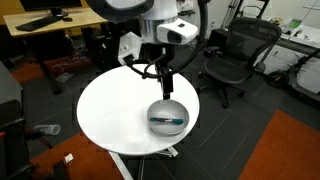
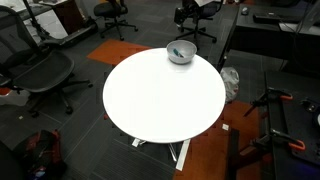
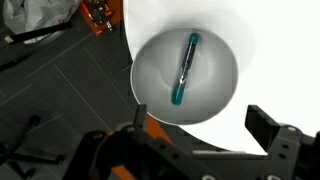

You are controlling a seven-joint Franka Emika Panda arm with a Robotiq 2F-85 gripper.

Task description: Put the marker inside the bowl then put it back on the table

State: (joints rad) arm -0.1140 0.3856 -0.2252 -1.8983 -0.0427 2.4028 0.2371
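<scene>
The light grey bowl [image 1: 153, 113] stands near the edge of the round white table [image 1: 110, 110], as both exterior views show [image 2: 190, 57] [image 2: 179, 51]. The dark and teal marker [image 1: 170, 121] lies inside the bowl, clear of my gripper. It also shows in the wrist view [image 3: 186, 68], lying across the bottom of the bowl [image 3: 148, 70]. My gripper [image 1: 165, 86] hangs above the bowl, open and empty. In the wrist view its fingers [image 3: 203, 125] are spread wide at the bottom of the frame, over the table [image 3: 275, 60]. My gripper shows at the top edge of the exterior view where the bowl stands at the table's far edge.
Black office chairs [image 1: 232, 58] [image 2: 40, 70] stand around the table. A wooden desk [image 1: 45, 28] is at the back. Orange carpet patches [image 1: 290, 150] lie on the dark floor. An office chair's wheeled base [image 2: 275, 120] stands beside the table.
</scene>
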